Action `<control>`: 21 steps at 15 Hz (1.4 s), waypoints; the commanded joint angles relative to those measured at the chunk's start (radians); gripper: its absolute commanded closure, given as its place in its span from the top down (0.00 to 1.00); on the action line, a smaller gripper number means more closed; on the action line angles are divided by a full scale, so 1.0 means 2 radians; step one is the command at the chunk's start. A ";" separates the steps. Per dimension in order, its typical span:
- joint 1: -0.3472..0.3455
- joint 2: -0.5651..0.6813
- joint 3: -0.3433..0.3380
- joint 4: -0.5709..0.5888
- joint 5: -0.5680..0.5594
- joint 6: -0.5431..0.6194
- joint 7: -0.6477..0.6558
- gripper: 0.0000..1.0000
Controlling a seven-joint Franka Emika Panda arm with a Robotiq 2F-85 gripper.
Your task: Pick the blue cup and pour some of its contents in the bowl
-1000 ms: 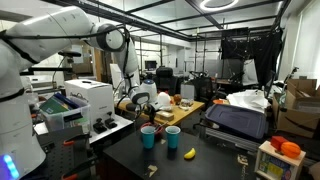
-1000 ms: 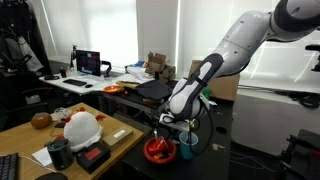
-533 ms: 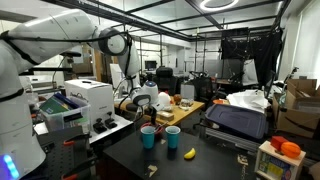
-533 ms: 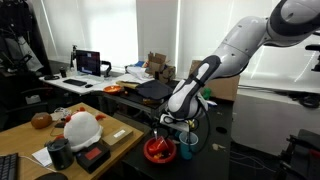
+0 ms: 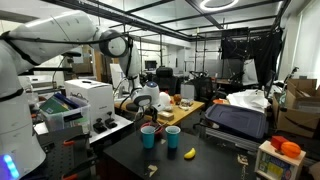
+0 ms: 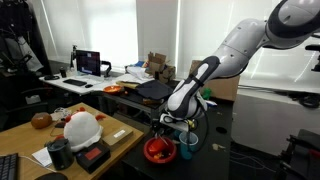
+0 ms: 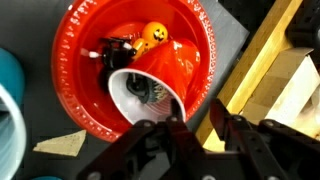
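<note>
In the wrist view my gripper (image 7: 200,135) hangs over the right rim of the red bowl (image 7: 75,110). Its jaws stand partway closed with a gap, and the bowl's rim shows through it. A red cup with a white inside (image 7: 165,75) lies on its side in the bowl beside an orange pumpkin figure (image 7: 154,32). The blue cup (image 7: 8,72) shows only at the far left edge, apart from the fingers. In an exterior view two blue cups (image 5: 148,136) stand side by side on the dark table. In an exterior view the gripper (image 6: 172,126) sits just above the bowl (image 6: 158,152), with a blue cup (image 6: 187,148) next to it.
A yellow banana (image 5: 189,153) lies on the dark table near the cups. A wooden table edge (image 7: 255,60) runs close to the bowl's right side. A white box (image 5: 90,98) and cluttered benches surround the work area. A white plush toy rests on the desk nearby.
The jaws have narrowed from wide apart to partway closed. The arm has stayed in place over the bowl.
</note>
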 commanded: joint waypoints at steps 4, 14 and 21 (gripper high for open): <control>-0.019 0.005 0.019 0.008 0.017 -0.002 -0.028 0.00; -0.071 -0.011 0.062 -0.012 0.017 -0.019 -0.060 0.01; -0.138 -0.018 0.125 -0.023 0.027 -0.061 -0.101 0.01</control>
